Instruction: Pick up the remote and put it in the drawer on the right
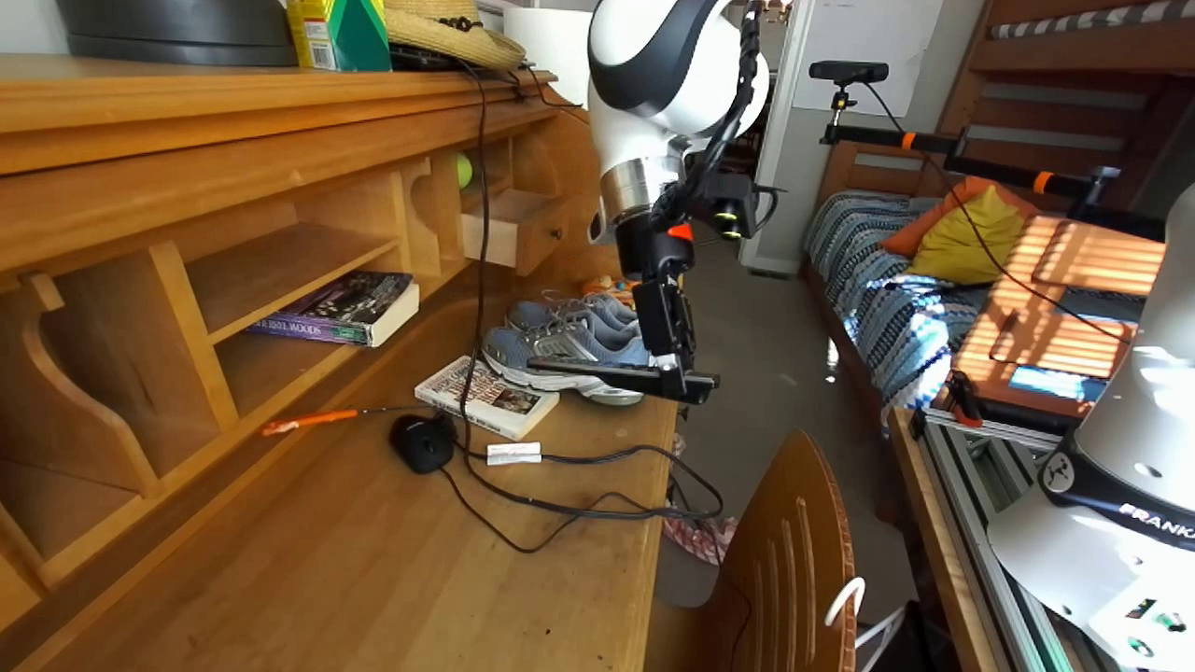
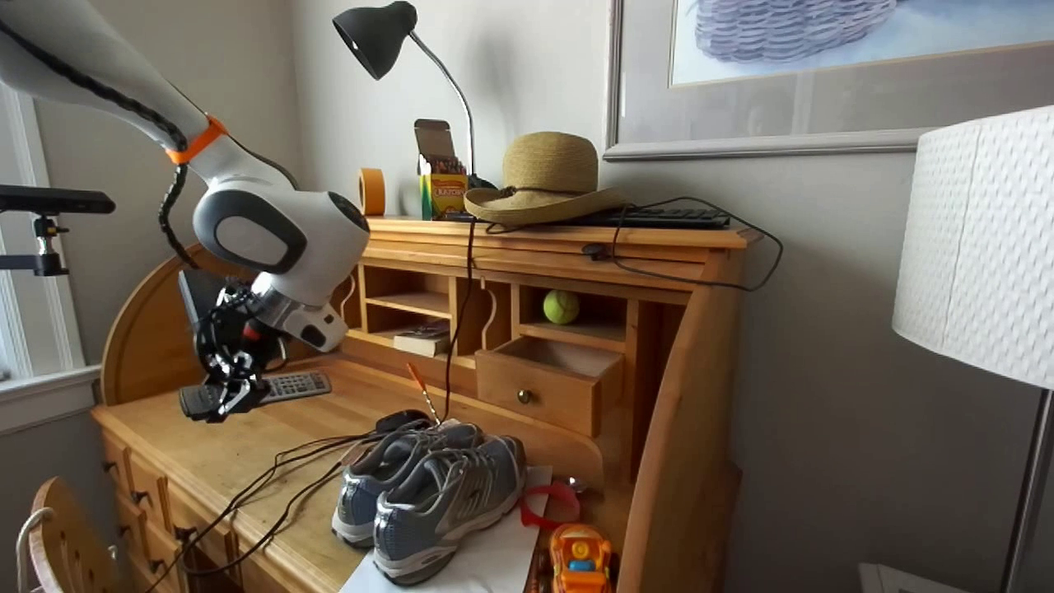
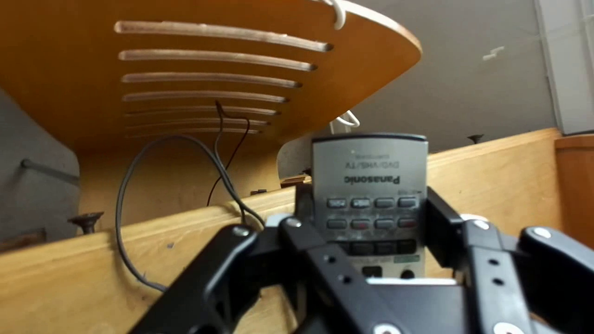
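My hand (image 3: 369, 221) grips the grey, buttoned Panasonic remote (image 3: 370, 197) above the surface (image 1: 420, 579); the small wooden drawer (image 2: 547, 394) stands open.

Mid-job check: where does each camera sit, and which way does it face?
An exterior view: above the desk, at the end away from the shoes, looking toward them and the bed; base, arm and gripper show.
An exterior view: high near the shoes, looking over them at the open drawer and wall; arm and gripper show, base doesn't.
Wrist view: on the wrist, looking past the remote at the chair; only the gripper shows.
Both exterior views share desk, shoes, drawer, gripper and remote.
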Motion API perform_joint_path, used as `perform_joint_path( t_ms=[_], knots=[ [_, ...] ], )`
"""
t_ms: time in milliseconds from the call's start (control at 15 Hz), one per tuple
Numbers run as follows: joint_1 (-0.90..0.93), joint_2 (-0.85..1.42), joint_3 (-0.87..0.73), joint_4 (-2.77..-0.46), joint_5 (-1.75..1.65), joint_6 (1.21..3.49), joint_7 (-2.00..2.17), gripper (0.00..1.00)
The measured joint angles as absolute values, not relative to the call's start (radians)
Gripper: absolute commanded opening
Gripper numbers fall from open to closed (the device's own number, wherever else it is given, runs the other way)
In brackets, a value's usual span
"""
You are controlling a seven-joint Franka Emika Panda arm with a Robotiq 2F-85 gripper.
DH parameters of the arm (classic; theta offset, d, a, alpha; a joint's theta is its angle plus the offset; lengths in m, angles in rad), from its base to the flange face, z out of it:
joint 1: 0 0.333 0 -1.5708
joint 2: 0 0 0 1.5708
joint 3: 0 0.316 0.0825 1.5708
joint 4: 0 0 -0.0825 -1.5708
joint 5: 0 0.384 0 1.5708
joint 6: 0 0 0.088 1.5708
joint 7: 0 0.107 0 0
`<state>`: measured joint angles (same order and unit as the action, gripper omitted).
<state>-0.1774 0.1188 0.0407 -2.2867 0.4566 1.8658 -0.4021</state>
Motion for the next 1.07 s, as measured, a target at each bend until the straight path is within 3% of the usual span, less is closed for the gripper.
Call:
perform_joint_path(
  t_ms=[467, 533, 667, 733, 1067],
  knots=[
    [-0.175, -0.103, -0.072, -2.498, 0.675, 1.858, -0.310, 0.31],
    [-0.173, -0.131, -0.080, -2.525, 0.708, 1.875, -0.296, 0.56],
    [-0.168, -0.146, -0.087, -2.536, 0.711, 1.879, -0.295, 0.56],
    [-0.167, -0.142, -0.087, -2.535, 0.711, 1.879, -0.295, 0.31],
    [-0.165, -0.126, -0.116, -2.531, 0.797, 1.898, -0.294, 0.31]
  ],
)
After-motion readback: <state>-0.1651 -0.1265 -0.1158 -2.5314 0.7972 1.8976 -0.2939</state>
